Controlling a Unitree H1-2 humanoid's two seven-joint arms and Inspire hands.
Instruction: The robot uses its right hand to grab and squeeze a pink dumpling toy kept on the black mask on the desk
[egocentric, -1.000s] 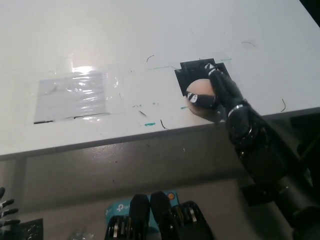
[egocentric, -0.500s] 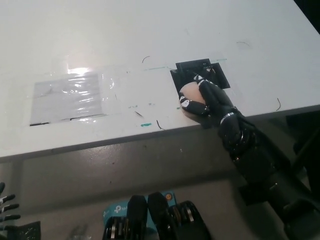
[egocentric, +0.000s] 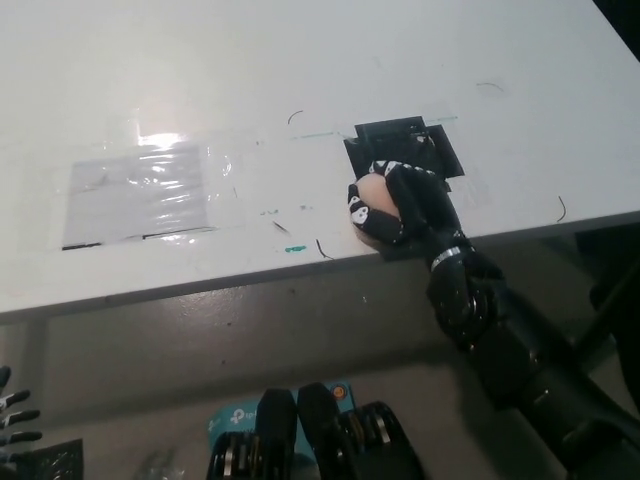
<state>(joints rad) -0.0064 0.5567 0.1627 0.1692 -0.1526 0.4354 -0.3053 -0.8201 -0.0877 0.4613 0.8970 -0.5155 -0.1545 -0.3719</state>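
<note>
The black right robot hand (egocentric: 400, 205) is wrapped tight around the pink dumpling toy (egocentric: 372, 200), apparently pressing it, just below the black mask (egocentric: 400, 145) on the worktop (egocentric: 300, 90).

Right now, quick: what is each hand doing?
Right hand: shut on the pink dumpling toy, at the desk's near edge by the black mask.
Left hand: only fingertips show at the lower left; cannot tell.

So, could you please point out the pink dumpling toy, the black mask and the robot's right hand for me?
pink dumpling toy (egocentric: 371, 203), head view, on the pink patch showing between the fingers.
black mask (egocentric: 400, 141), head view, on its bare part beyond the hand.
right hand (egocentric: 408, 205), head view, on the middle of the black hand.
</note>
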